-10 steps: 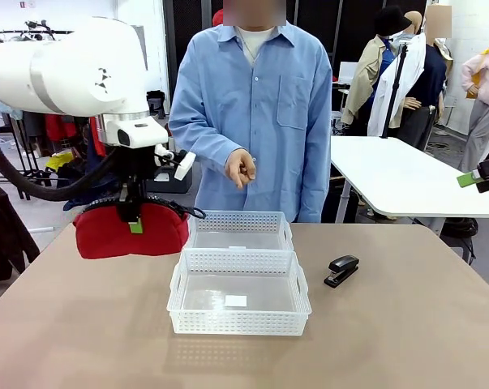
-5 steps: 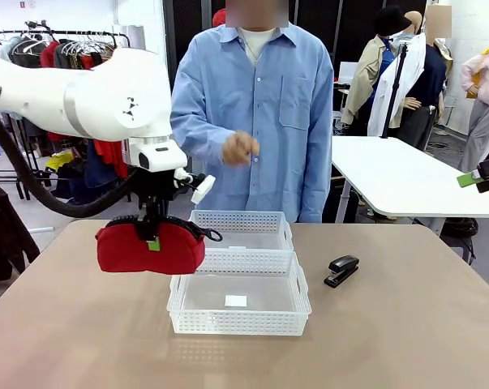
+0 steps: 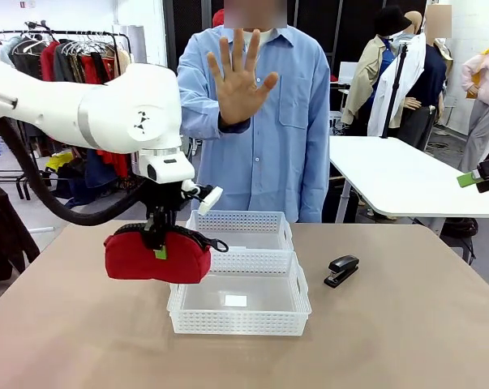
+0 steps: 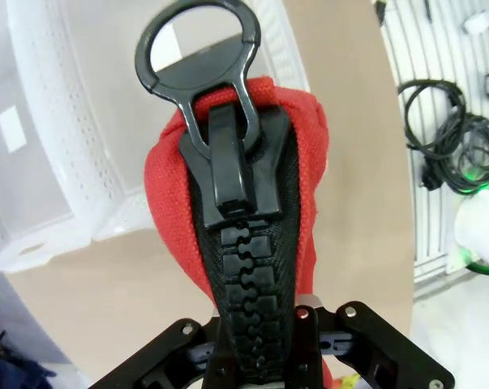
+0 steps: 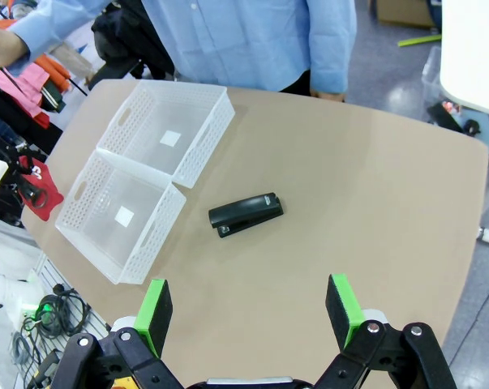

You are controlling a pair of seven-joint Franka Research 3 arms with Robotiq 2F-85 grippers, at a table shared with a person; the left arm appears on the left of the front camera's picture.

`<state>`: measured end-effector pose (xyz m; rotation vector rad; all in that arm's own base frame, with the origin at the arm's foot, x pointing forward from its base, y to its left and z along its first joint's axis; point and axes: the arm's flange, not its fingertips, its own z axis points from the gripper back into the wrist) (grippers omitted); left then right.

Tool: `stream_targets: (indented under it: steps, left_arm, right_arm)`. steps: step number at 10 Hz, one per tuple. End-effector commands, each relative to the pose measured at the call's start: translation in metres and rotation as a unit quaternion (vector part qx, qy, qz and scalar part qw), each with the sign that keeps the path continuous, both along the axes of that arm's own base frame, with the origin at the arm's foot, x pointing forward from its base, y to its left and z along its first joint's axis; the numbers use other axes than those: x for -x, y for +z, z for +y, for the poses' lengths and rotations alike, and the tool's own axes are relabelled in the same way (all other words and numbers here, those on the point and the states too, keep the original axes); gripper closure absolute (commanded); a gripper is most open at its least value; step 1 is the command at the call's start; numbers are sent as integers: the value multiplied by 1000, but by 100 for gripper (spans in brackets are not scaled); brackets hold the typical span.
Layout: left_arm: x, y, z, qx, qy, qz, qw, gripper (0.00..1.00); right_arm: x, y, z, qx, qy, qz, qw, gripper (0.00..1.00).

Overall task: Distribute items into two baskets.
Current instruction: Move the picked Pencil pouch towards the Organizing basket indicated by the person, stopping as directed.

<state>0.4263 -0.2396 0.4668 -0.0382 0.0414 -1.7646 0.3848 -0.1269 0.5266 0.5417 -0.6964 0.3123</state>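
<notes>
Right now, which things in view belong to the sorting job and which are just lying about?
Job: red zip pouch in left claw, black stapler, nearer basket, farther basket.
Lying about: clothes rack, white side table, floor cables.

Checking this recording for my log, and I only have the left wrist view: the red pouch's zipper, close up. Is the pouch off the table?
Observer: Yes. The front view shows the left hand holding the red pouch in the air, by the left side of the near basket.
Operator: Where's the stapler?
Observer: The stapler lies on the table, right of that basket, with nothing touching it.
Operator: What's the person doing?
Observer: Standing at the far side with an open palm raised toward the robot.
</notes>
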Motion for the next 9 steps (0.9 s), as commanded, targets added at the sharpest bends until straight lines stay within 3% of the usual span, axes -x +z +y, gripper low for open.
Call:
stream_targets:
  steps: [1, 5, 9]
  left_arm:
    - [17, 22, 59, -4, 58, -36, 998, 100]
    - [38, 38, 169, -42, 91, -23, 995, 100]
    - [29, 45, 170, -15, 90, -24, 996, 100]
  right_arm:
    - [-1, 1, 1, -5, 2, -6, 1000, 0]
    - [-1, 1, 1, -5, 2, -6, 1000, 0]
    - [-1, 1, 1, -5, 2, -6, 1000, 0]
